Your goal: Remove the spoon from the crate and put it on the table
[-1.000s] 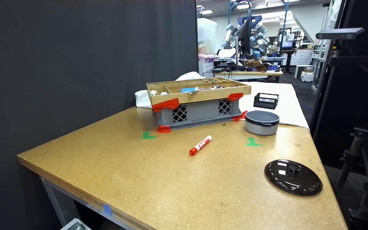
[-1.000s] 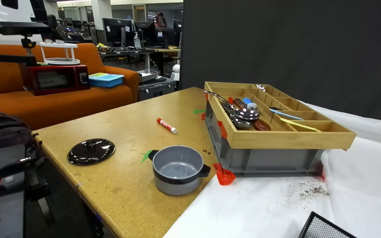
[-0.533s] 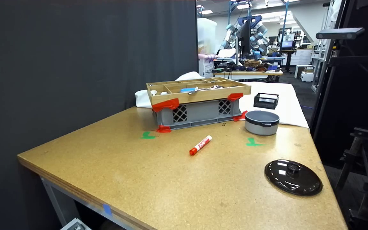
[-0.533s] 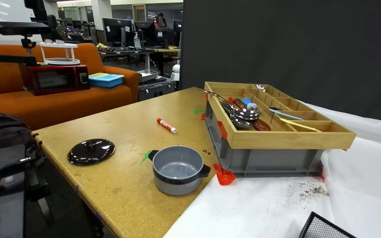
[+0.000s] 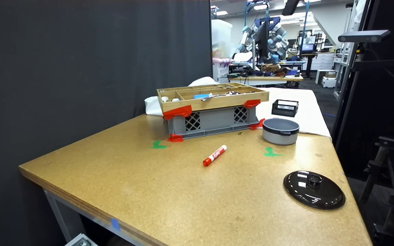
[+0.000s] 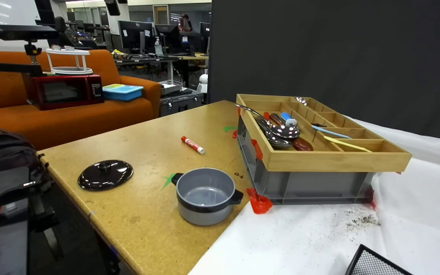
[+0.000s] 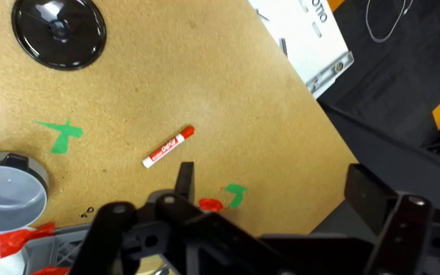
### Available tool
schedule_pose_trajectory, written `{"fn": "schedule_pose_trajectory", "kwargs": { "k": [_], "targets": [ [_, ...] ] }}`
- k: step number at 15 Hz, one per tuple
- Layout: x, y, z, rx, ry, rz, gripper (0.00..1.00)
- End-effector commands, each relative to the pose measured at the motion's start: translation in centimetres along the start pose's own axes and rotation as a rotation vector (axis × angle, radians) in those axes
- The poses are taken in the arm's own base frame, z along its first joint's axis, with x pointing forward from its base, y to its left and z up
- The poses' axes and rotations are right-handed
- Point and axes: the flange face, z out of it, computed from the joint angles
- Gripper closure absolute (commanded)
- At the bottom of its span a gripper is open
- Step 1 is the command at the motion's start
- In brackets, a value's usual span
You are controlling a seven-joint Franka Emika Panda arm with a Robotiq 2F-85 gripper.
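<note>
The grey lattice crate (image 5: 214, 119) stands at the far side of the table (image 5: 125, 171) and carries a tan wooden divided rim. A shiny silver spoon (image 6: 287, 131) lies among other utensils in its long compartment, with the thin handle slanting over the rim. The handle end also shows in an exterior view (image 5: 209, 98). In the wrist view my gripper (image 7: 273, 187) is open and empty, high above the table, and hides most of the crate. Only a dark bit of the gripper body shows at the top edge of both exterior views (image 5: 290, 7), (image 6: 112, 7).
A red-and-white marker (image 5: 214, 155) lies mid-table. A grey pot (image 6: 205, 196) stands beside the crate, and a black lid (image 5: 314, 189) lies near the table edge. Blue and yellow utensils (image 6: 346, 144) lie in other compartments. A black mesh box (image 5: 285, 108) stands on white cloth.
A dark bit of the gripper body has come into an exterior view at the top edge, and in an exterior view it has moved to the right. The objects on the table have not moved.
</note>
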Motion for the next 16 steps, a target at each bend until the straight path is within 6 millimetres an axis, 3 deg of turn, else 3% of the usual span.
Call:
{"fn": "schedule_pose_trajectory", "kwargs": {
  "k": [1,10,16],
  "targets": [
    [3.3,-1.1,-0.6,-0.043,0.145,0.129,0.0],
    [3.8,-0.8,-0.3,-0.067,0.158,0.205,0.0],
    [11.8,1.9,2.7,-0.192,0.25,0.575,0.0]
  ]
}}
